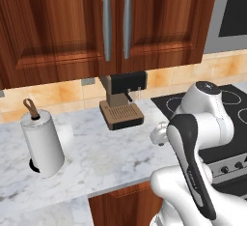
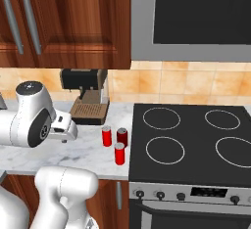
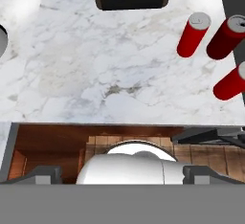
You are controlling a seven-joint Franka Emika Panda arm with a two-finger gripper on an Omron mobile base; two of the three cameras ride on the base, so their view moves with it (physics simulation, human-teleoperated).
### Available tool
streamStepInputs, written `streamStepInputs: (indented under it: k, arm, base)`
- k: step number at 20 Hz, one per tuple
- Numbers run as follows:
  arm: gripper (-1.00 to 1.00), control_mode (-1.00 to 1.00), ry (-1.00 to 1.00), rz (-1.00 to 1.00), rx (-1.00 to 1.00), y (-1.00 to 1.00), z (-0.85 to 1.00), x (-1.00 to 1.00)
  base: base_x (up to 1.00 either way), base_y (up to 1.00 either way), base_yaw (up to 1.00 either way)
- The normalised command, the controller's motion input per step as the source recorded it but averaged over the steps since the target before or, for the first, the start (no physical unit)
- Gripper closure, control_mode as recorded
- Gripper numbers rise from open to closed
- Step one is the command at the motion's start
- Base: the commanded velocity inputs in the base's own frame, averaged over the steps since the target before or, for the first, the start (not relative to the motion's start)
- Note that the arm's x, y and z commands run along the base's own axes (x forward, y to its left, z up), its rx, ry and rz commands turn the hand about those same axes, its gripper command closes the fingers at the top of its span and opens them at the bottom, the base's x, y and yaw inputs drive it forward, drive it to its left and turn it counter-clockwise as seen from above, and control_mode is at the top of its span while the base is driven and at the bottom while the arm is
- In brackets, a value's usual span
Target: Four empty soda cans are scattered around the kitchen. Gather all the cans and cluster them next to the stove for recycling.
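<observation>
My gripper (image 2: 66, 136) hangs in front of the marble counter (image 1: 111, 157) with its fingers spread wide and nothing between them, short of the slab's front edge. Three soda cans (image 2: 117, 145) stand upright in a tight cluster at the counter's right end, just beside the stove (image 2: 191, 140): two side by side and one closer to the front edge. I take it a fourth can has yet to be brought. The risk I see is in that cluster. The cans stand so near each other that setting another down among them, or sweeping my open fingers past, could tip one and roll it off the front edge or onto the cooktop. The front can looks most exposed. The paper towel roll (image 1: 41, 143) stands well apart near the left end.
</observation>
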Motion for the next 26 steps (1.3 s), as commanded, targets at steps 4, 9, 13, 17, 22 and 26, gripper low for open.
streamStepInputs:
  k: [4,9,13,17,22,26]
  arm:
    - [-1.00,1.00,0.00,0.00,0.00,0.00,0.00,0.00]
    - [-1.00,1.00,0.00,0.00,0.00,0.00,0.00,0.00]
    - [-1.00,1.00,0.00,0.00,0.00,0.00,0.00,0.00]
    - [-1.00,1.00,0.00,0.00,0.00,0.00,0.00,0.00]
    - [-1.00,1.00,0.00,0.00,0.00,0.00,0.00,0.00]
    - [-1.00,1.00,0.00,0.00,0.00,0.00,0.00,0.00]
  base:
    - [-0.42,-0.01,0.00]
    - [-1.00,0.07,0.19]
    - [-0.90,0.51,0.45]
    - [-0.11,0.21,0.83]
    - [0.02,0.17,0.95]
    - [0.00,0.18,0.97]
